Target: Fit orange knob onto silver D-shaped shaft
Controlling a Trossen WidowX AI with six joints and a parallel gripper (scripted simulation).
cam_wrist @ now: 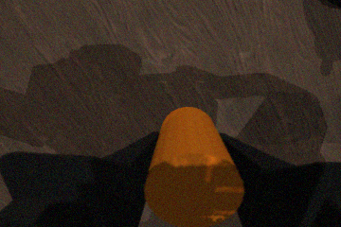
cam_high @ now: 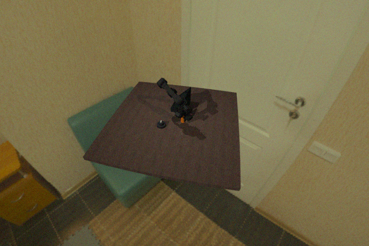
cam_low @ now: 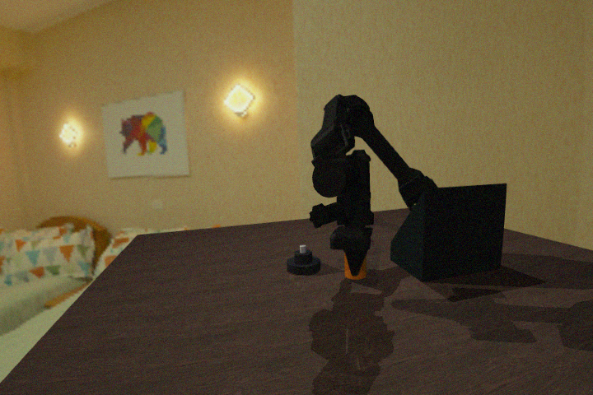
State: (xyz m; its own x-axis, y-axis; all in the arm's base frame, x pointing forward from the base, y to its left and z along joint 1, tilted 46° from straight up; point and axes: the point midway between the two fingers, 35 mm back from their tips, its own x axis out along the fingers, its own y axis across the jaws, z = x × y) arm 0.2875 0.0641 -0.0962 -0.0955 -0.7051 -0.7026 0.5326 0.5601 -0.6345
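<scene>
- Orange knob [cam_high: 182, 119] [cam_low: 348, 273] [cam_wrist: 192, 142], qty 1: beside the round pedestal [cam_high: 161, 125] [cam_low: 302, 266] [cam_wrist: 339, 2], to its right in top & ext. views; not on it. Upright or nearly so. Looks just off the table [cam_high: 150, 150] [cam_low: 189, 326] [cam_wrist: 225, 24], tho gap hard to confirm.
- Gripper [cam_high: 182, 117] [cam_low: 355, 270] [cam_wrist: 188, 138], qty 1: same side of pedestal as knob, pointing down; fingers pinching knob from opposite sides. Prob. why: leaves underside free for the shaft & lets wrist twist turn the knob.
- Silver shaft [cam_high: 161, 121] [cam_low: 302, 248], qty 1: stands up from pedestal's centre, bare. Flat side too small to make out; its heading n/a from here.
- Pedestal, dark, stepped: sits flat, wide base below, narrower collar above; wide foot presumably there to take the downward push.
- Hole, knob underside: not visible. Flat's angle unk.; grip upright helps, but doesn't settle rotation.
- Status (est.): grasp made, transfer to pedestal next; fitting & release o/s.
- Next req. (est.): raise knob bottom above shaft tip, carry over pedestal, centre, lower lightly, twist sm. amts till flats agree, then press home & let go.
- Risk: knocking shaft if carried low; smooth round side could slip or tilt in the pinch if flats jam.
</scene>
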